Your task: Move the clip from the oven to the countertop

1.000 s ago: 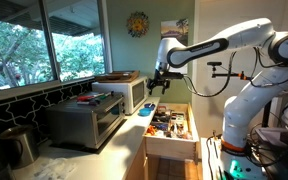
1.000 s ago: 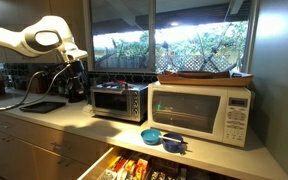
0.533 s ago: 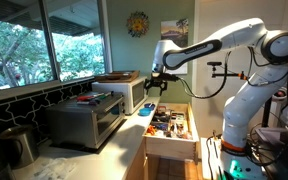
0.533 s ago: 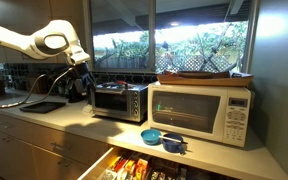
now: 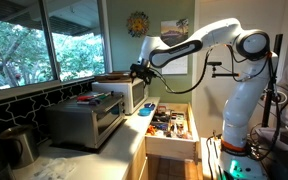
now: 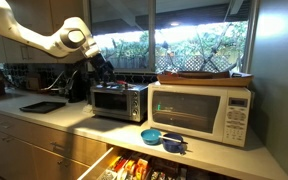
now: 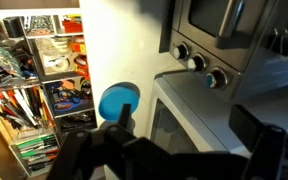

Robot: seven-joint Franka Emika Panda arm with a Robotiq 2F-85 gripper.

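The silver toaster oven with its dark glass door stands on the pale countertop and shows in both exterior views. A small red and dark thing lies on the oven's top; I cannot make out if it is the clip. My gripper hangs in the air above the appliances, also in an exterior view. In the wrist view its dark fingers are spread wide with nothing between them, over a silver appliance top and the knobs.
A microwave with a wooden tray on top stands beside the oven. Blue bowls sit on the counter in front of it. A drawer full of tools is pulled out below. A dark baking tray lies further along the counter.
The arm has swung a short way from beside the appliances, so the gripper now hangs over them. The gripper stays empty.
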